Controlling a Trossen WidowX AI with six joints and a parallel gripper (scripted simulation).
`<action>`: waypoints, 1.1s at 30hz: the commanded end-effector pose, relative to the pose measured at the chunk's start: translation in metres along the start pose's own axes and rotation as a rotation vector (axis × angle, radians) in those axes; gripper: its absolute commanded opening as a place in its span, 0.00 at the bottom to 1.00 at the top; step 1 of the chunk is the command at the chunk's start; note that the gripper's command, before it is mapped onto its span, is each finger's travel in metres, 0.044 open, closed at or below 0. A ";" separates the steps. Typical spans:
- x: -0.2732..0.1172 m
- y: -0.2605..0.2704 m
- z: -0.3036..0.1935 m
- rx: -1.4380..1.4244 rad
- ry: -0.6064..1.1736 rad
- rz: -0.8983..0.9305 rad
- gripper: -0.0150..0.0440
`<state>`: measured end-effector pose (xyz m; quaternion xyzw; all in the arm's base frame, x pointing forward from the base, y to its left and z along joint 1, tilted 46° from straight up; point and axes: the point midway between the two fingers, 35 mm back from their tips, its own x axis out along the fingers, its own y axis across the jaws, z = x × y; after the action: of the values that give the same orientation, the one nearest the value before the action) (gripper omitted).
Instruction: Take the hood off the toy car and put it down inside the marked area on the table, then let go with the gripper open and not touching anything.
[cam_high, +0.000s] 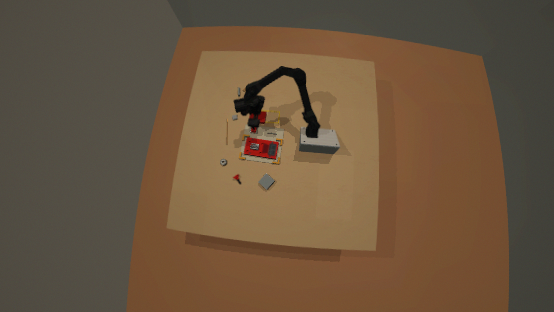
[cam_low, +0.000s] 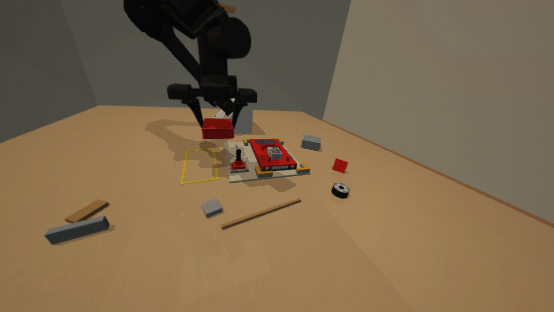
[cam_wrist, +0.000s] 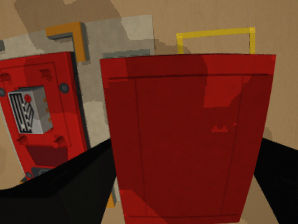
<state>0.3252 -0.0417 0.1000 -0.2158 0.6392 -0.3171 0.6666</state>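
The red hood (cam_high: 261, 117) (cam_low: 218, 128) (cam_wrist: 185, 135) is off the car and in the air, roughly level. My gripper (cam_low: 218, 126) (cam_wrist: 182, 143) is shut on it, one finger on each side. The marked area, a yellow outline (cam_high: 279, 118) (cam_low: 184, 167) (cam_wrist: 216, 33), lies on the table; in the wrist view the hood hides most of it. The red toy car (cam_high: 262, 156) (cam_wrist: 72, 120) sits beside it on a pale plate (cam_wrist: 130, 35), its grey engine block (cam_low: 274, 152) (cam_wrist: 41, 110) uncovered.
A black lever on a red base (cam_low: 238, 164) stands on the plate between car and outline. Orange corner brackets (cam_low: 264, 172) surround the car. A stick (cam_low: 262, 213), grey blocks (cam_low: 212, 207) (cam_low: 77, 230), a wheel (cam_low: 340, 190) and a red piece (cam_low: 340, 165) lie around.
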 end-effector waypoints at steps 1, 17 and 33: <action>0.002 -0.021 -0.008 -0.004 0.011 -0.010 0.25; 0.005 -0.054 -0.020 0.003 0.016 -0.017 0.25; 0.019 -0.054 -0.019 0.003 0.015 -0.016 0.25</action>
<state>0.2999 -0.0869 0.1247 -0.2148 0.6391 -0.3244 0.6634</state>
